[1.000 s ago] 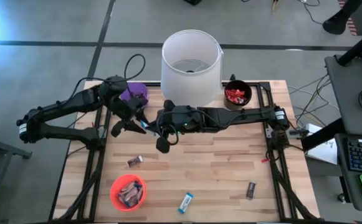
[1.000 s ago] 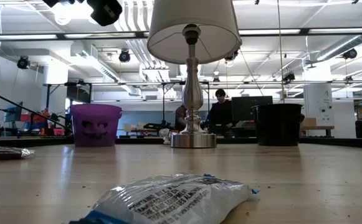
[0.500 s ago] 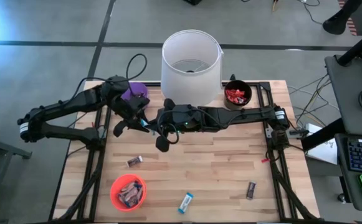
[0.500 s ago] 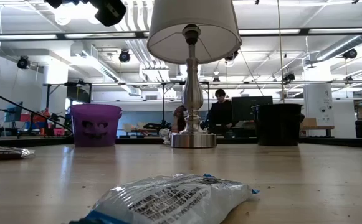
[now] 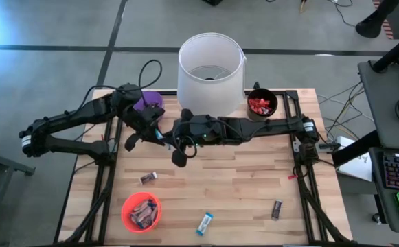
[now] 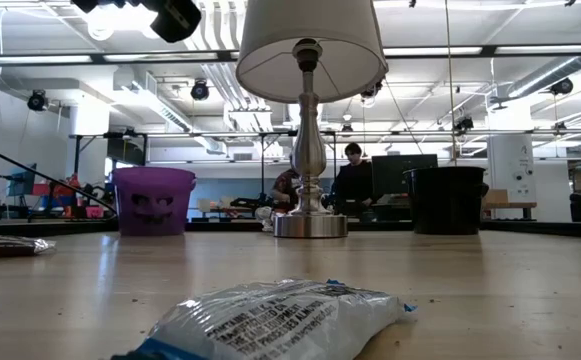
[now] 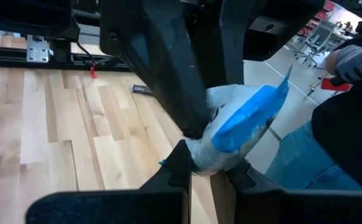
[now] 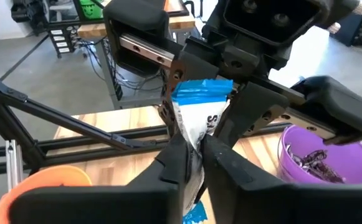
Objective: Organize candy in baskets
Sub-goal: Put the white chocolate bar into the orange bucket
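Observation:
A blue-and-white candy (image 5: 159, 137) hangs in the air between my two grippers, above the table's far left part, near the purple basket (image 5: 151, 103). My left gripper (image 5: 154, 135) comes from the left and is shut on it. My right gripper (image 5: 165, 137) reaches from the right and still has its fingers on it. The black basket (image 5: 261, 104) with red candy stands at the far right. The orange basket (image 5: 141, 210) with dark candy stands at the near left. Loose candy lies at the near side: one dark (image 5: 149, 178), one blue (image 5: 204, 223), one dark (image 5: 277, 209). My left gripper pinches the candy's wrapper (image 7: 210, 157) between its two fingers, coming almost level from the table's left. The candy is lifted clear of the table. My right gripper has the wrapper's other end (image 8: 192, 149) between its two fingers (image 8: 174, 163), coming almost level from the table's right, opposite the left fingers.
A big white lampshade (image 5: 211, 68) on a metal base (image 6: 310, 225) stands at the far middle, close behind both grippers. Dark metal rails run along the table's left and right sides. A person stands in the room behind the table.
My left gripper has shut on the candy that my right gripper holds out. Both arms have kept their places, and the candy has stayed where it was, clear of the table.

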